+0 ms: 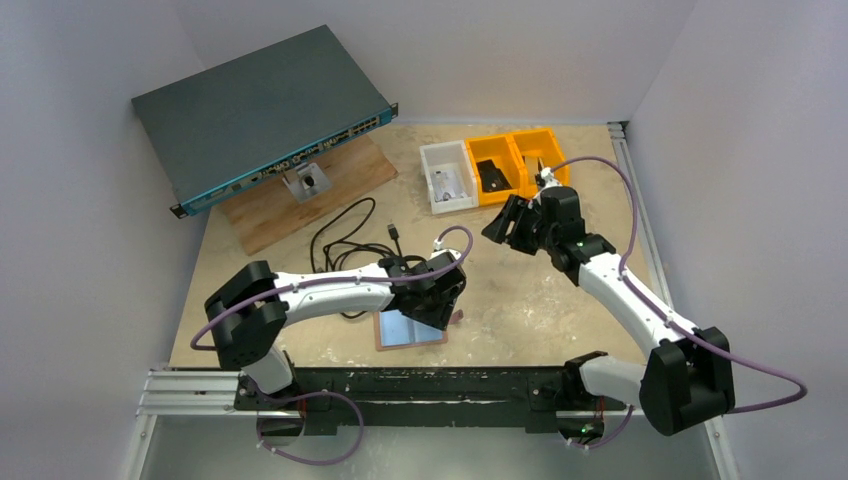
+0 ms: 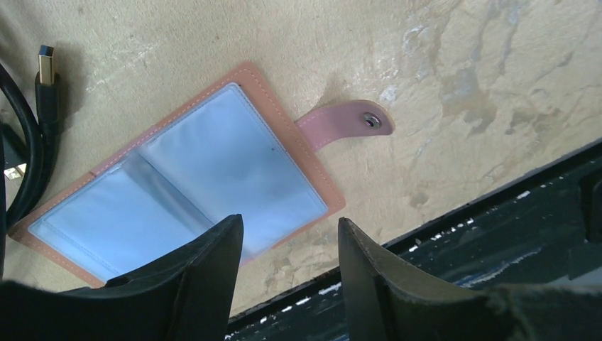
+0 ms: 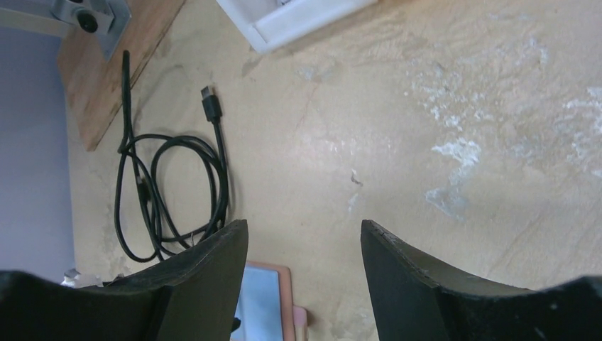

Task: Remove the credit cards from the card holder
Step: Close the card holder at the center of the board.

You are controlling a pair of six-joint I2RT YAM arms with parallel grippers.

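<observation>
The card holder lies open and flat near the table's front edge, a pink-brown rim around clear pockets, its snap tab sticking out to the side. Pale blue-white surfaces show behind the pockets; I cannot tell whether these are the credit cards. My left gripper hovers just over the holder's near corner, open, with the holder's edge and table showing between its fingers. My right gripper hangs higher at the back right, open and empty, and the holder's corner shows far below it.
A coiled black USB cable lies just behind the holder. A white bin and two orange bins stand at the back, with small items inside. A network switch rests on a wooden board at the back left. A black rail runs along the front edge.
</observation>
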